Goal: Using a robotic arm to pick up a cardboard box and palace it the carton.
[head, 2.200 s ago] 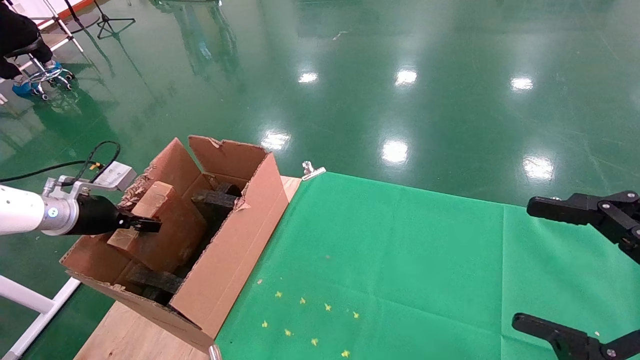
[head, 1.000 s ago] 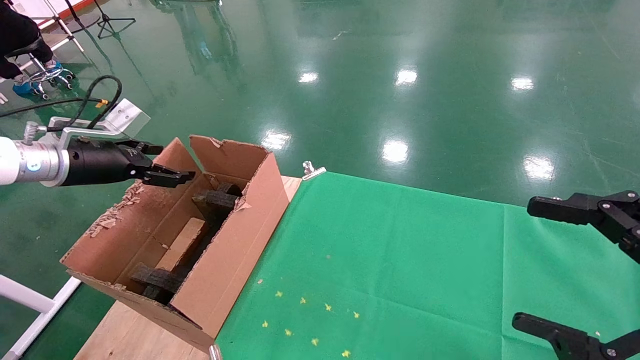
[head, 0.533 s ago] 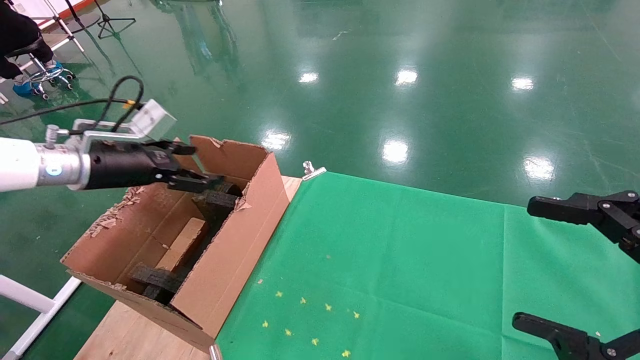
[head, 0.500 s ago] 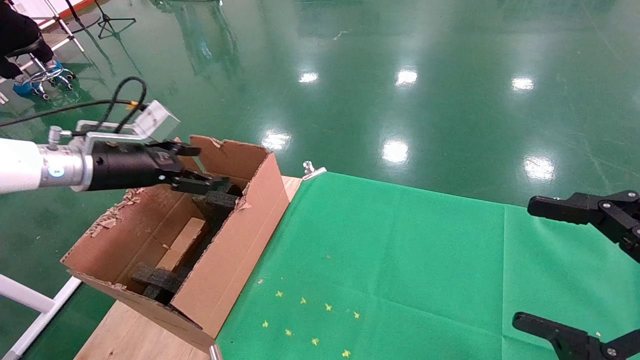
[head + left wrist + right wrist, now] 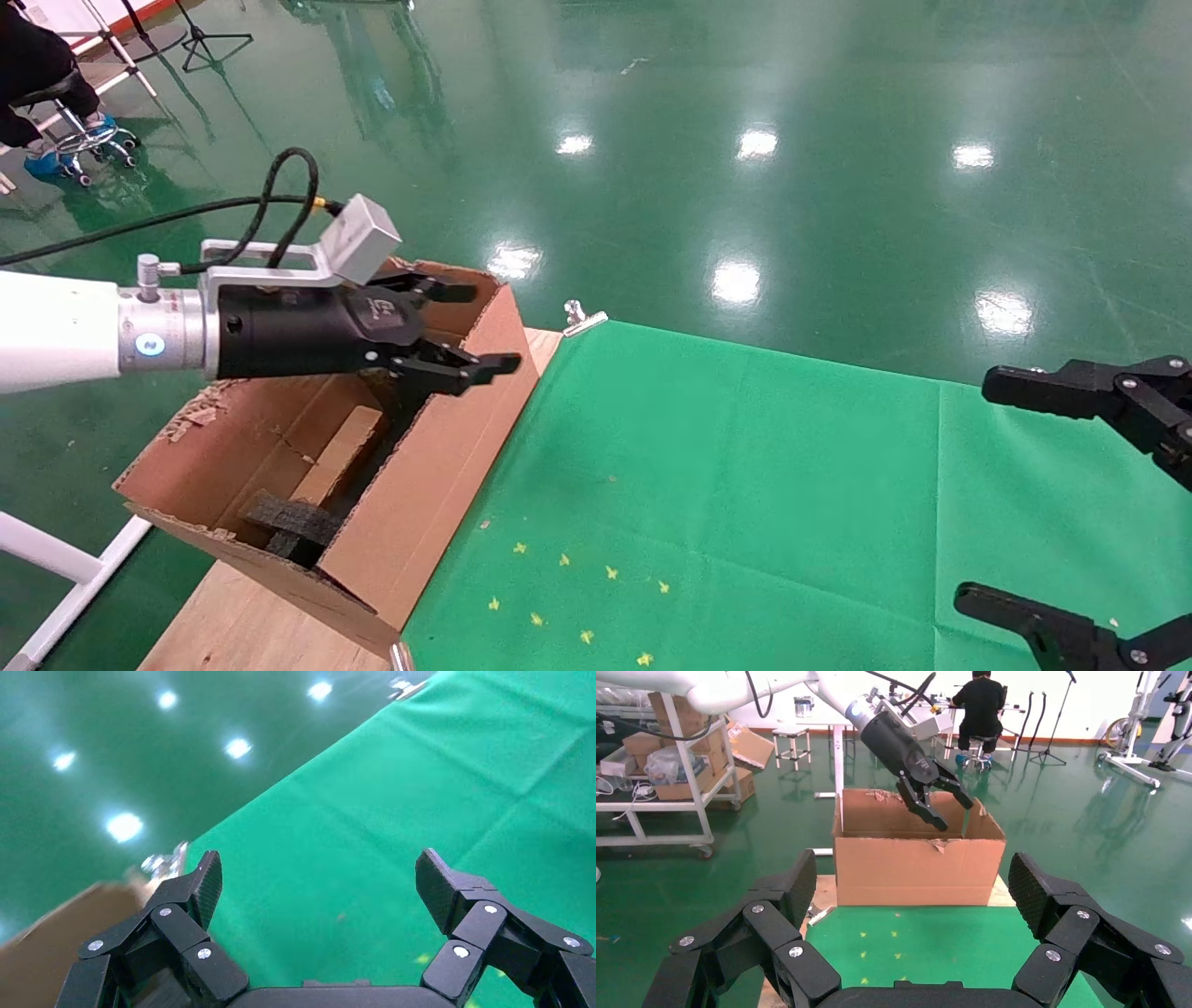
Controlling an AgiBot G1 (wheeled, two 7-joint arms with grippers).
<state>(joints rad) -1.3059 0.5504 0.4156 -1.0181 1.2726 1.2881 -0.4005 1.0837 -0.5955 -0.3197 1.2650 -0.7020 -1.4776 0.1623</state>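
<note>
While the small reddish-brown cardboard box (image 5: 337, 457) lies inside the large brown corrugated carton (image 5: 424, 485), the left black two-finger gripper (image 5: 463, 328) hovers above, jaws wide and empty

reddish-brown cardboard box (image 5: 341, 455) lying inside open carton (image 5: 424, 485)

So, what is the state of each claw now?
Left claw: open, empty, above the carton.
Right claw: open, empty, parked over the green cloth.
</note>
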